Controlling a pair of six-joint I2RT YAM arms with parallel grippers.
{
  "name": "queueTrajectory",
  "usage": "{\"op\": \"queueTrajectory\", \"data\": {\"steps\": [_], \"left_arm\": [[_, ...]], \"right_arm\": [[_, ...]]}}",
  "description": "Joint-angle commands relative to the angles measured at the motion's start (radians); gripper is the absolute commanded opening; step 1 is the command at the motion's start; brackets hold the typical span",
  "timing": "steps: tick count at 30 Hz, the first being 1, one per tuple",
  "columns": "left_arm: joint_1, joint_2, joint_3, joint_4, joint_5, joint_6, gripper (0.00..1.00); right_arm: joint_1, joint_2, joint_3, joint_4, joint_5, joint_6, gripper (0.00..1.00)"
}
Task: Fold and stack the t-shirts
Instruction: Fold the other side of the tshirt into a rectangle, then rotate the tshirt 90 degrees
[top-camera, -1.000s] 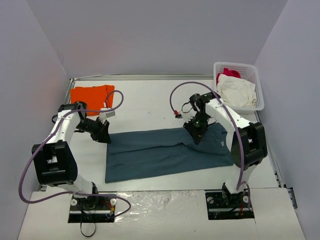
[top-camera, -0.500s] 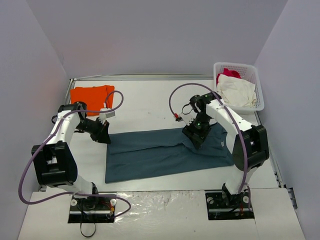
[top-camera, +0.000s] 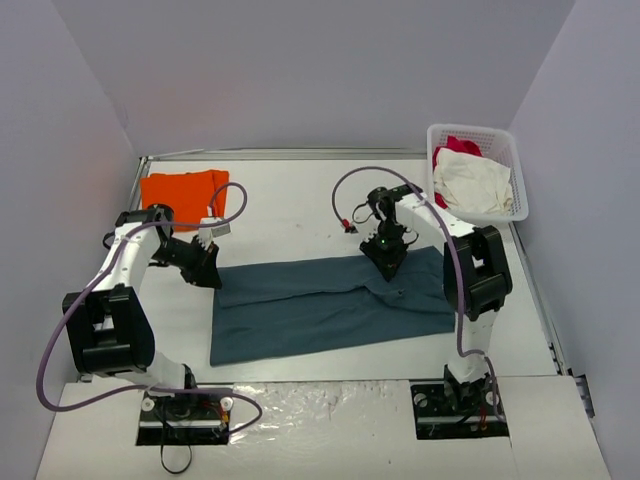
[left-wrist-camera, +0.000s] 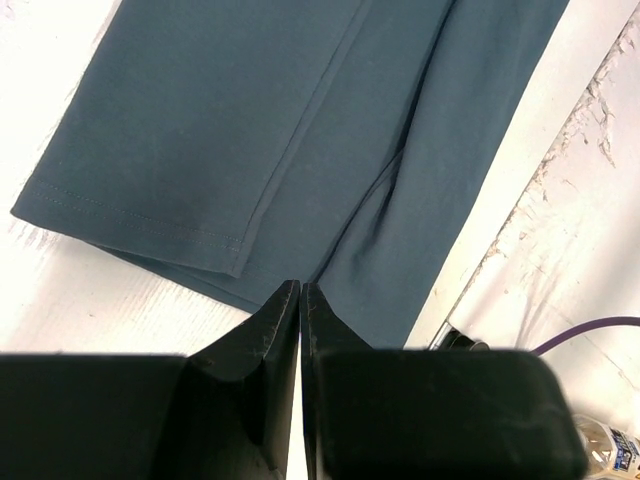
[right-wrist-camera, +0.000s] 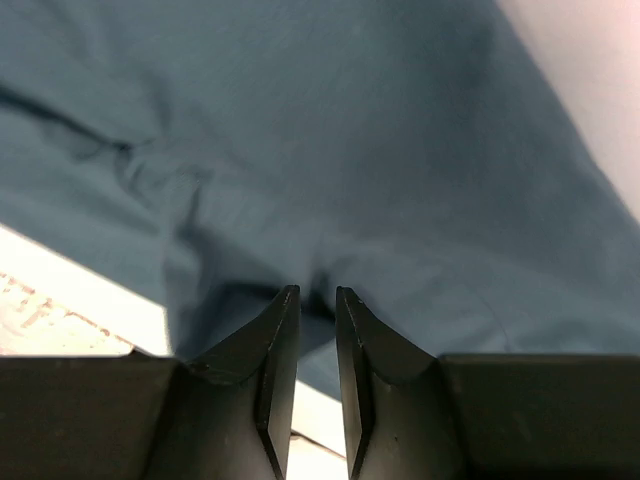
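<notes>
The dark slate-blue t-shirt (top-camera: 330, 300) lies spread on the table, folded lengthwise, with a crease through its middle. The bright orange t-shirt (top-camera: 183, 186) lies folded at the far left corner. My left gripper (top-camera: 211, 272) is shut and empty at the blue shirt's far left corner; in the left wrist view its tips (left-wrist-camera: 301, 285) sit just over the hem of the shirt (left-wrist-camera: 250, 130). My right gripper (top-camera: 389, 263) is low over the shirt's far edge, right of centre. In the right wrist view it (right-wrist-camera: 317, 292) is open by a narrow gap above wrinkled blue cloth (right-wrist-camera: 350, 130), holding nothing.
A white basket (top-camera: 512, 150) stands at the far right with a white garment (top-camera: 475, 185) and a red-pink garment (top-camera: 455, 147) in it. A purple cable loops over each arm. Walls close in the table on three sides.
My right gripper has moved up and left along the blue shirt's far edge. The left gripper and the shirts have hardly moved.
</notes>
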Motion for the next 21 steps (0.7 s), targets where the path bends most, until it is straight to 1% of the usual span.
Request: {"op": "queueTrajectory", "data": {"steps": [1,3,6,7,10,12,17,21], "left_arm": [[-0.002,-0.059,-0.004,-0.007,0.021,0.003,0.05],[-0.004,-0.073,-0.009,-0.008,0.015,0.005,0.05],[-0.005,-0.083,-0.014,-0.007,0.004,0.008,0.05],[-0.005,-0.085,-0.015,-0.013,0.001,0.014,0.05],[-0.005,-0.082,-0.02,-0.01,-0.011,0.017,0.05],[-0.005,-0.082,-0.021,-0.01,-0.014,0.017,0.05],[-0.007,-0.088,-0.024,-0.01,-0.02,0.019,0.05],[-0.008,-0.097,-0.03,-0.01,-0.028,0.023,0.05]], "right_arm": [[0.016,0.026,-0.039,-0.039,0.02,0.013,0.17],[0.039,-0.003,-0.094,-0.069,0.012,0.002,0.17],[0.065,-0.082,-0.126,-0.146,-0.036,-0.032,0.19],[0.068,-0.123,-0.131,-0.155,-0.034,-0.038,0.2],[0.066,-0.18,-0.127,-0.191,-0.026,-0.037,0.24],[0.066,-0.194,-0.122,-0.218,-0.025,-0.046,0.26],[0.066,-0.211,-0.154,-0.218,-0.028,-0.043,0.28],[0.063,-0.191,-0.171,-0.149,0.001,-0.029,0.28]]}}
